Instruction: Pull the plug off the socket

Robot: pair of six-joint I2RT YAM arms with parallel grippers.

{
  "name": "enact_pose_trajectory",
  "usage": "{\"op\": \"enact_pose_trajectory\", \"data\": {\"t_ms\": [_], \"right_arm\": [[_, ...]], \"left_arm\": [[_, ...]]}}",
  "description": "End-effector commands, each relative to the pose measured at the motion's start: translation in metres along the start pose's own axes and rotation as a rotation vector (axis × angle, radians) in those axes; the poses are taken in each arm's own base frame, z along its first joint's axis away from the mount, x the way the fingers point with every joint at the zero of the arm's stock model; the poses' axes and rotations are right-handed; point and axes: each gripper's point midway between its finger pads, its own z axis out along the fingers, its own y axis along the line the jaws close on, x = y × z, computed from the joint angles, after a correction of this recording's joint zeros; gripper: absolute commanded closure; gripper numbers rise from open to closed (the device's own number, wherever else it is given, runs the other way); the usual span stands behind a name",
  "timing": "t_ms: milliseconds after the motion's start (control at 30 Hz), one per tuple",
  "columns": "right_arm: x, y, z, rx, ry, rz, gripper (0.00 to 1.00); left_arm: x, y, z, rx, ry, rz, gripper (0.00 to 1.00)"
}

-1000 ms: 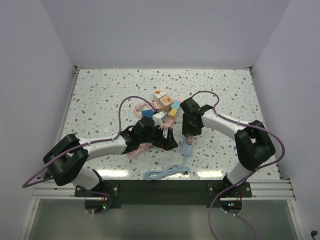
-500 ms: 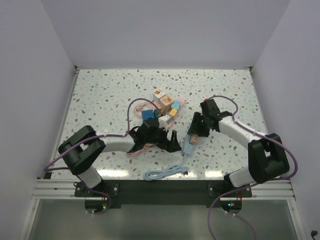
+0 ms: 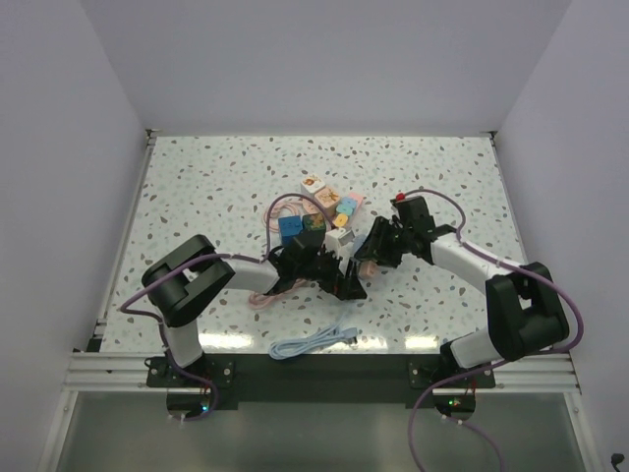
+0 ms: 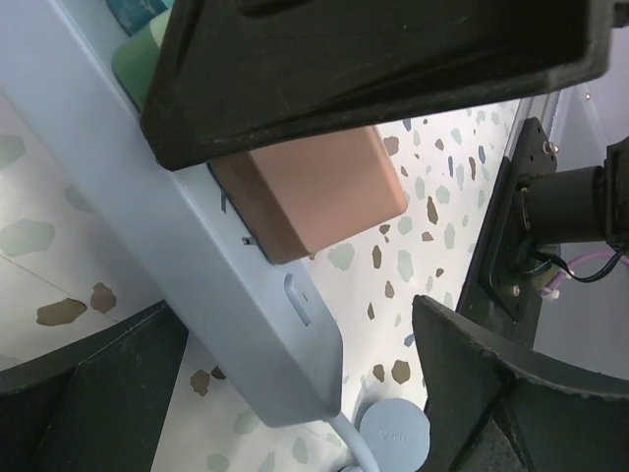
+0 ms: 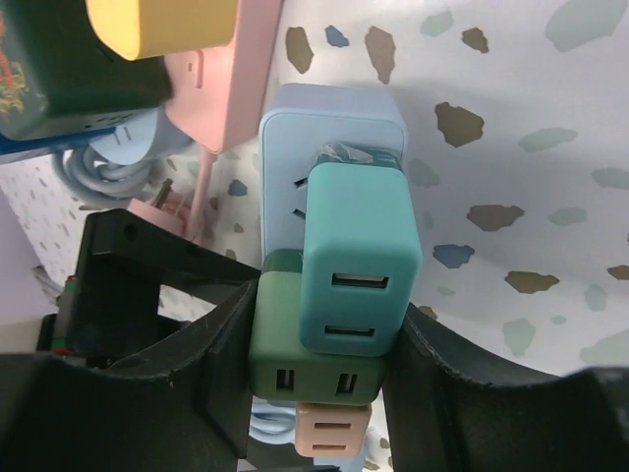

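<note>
The left gripper [image 3: 339, 278] has slid across to straddle the strip [image 4: 197, 246], fingers spread wide, while the right gripper [image 3: 366, 254] now pinches the green plug [image 5: 314, 359].

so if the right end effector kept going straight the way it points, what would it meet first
most likely the dark green adapter, already between its fingers on the light blue power strip; the teal adapter sits just beyond. depth is hard to judge
</note>
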Motion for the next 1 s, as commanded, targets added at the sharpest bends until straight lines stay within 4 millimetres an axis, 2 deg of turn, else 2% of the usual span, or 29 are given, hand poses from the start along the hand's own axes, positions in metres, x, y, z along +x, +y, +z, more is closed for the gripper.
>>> {"op": "enact_pose_trajectory", "data": {"t_ms": [0, 233, 333, 367, 400, 433, 533, 567, 600, 633, 667, 700, 833, 867, 967], "right_arm": [[-0.016, 0.042, -0.013, -0.170, -0.029, 0.005, 0.99], [-0.013, 0.050, -0.020, -0.223, -0.024, 0.000, 0.99], [-0.010, 0.051, -0.023, -0.237, -0.034, 0.011, 0.99], [-0.011, 0.053, -0.024, -0.246, -0.038, 0.013, 0.99], [-0.009, 0.052, -0.024, -0.248, -0.033, 0.021, 0.99], [-0.009, 0.054, -0.026, -0.253, -0.038, 0.019, 0.99], [-0.010, 0.054, -0.028, -0.253, -0.048, 0.017, 0.97], [-0.009, 0.053, -0.028, -0.247, -0.045, 0.018, 0.91], [-0.011, 0.054, -0.029, -0.248, -0.049, 0.015, 0.86], [-0.011, 0.054, -0.029, -0.244, -0.049, 0.017, 0.81], [-0.010, 0.052, -0.029, -0.238, -0.046, 0.020, 0.70], [-0.013, 0.052, -0.029, -0.229, -0.057, 0.018, 0.44], [-0.019, 0.042, -0.032, -0.172, -0.108, 0.040, 0.05], [-0.020, 0.040, -0.033, -0.157, -0.123, 0.046, 0.02], [-0.030, 0.034, -0.040, -0.127, -0.202, 0.073, 0.01]], "left_arm": [[-0.009, -0.001, 0.003, -0.001, -0.018, 0.065, 0.00], [-0.021, 0.011, 0.006, -0.086, -0.048, 0.062, 0.00], [-0.025, 0.014, 0.008, -0.104, -0.051, 0.058, 0.07], [-0.024, 0.015, 0.010, -0.101, -0.045, 0.057, 0.20], [-0.022, 0.013, 0.011, -0.087, -0.034, 0.054, 0.27], [-0.021, 0.012, 0.012, -0.078, -0.028, 0.053, 0.45], [-0.017, 0.010, 0.014, -0.057, -0.010, 0.044, 0.74], [-0.015, 0.010, 0.013, -0.057, -0.006, 0.041, 0.91], [-0.015, 0.011, 0.013, -0.063, -0.009, 0.035, 0.99], [-0.015, 0.011, 0.012, -0.066, -0.012, 0.032, 1.00], [-0.016, 0.010, 0.010, -0.069, -0.017, 0.031, 1.00], [-0.018, 0.011, 0.009, -0.079, -0.027, 0.025, 1.00], [-0.027, 0.011, 0.004, -0.103, -0.054, 0.002, 1.00], [-0.031, 0.010, 0.004, -0.111, -0.062, -0.003, 1.00], [-0.033, 0.010, 0.005, -0.119, -0.060, -0.020, 1.00]]}}
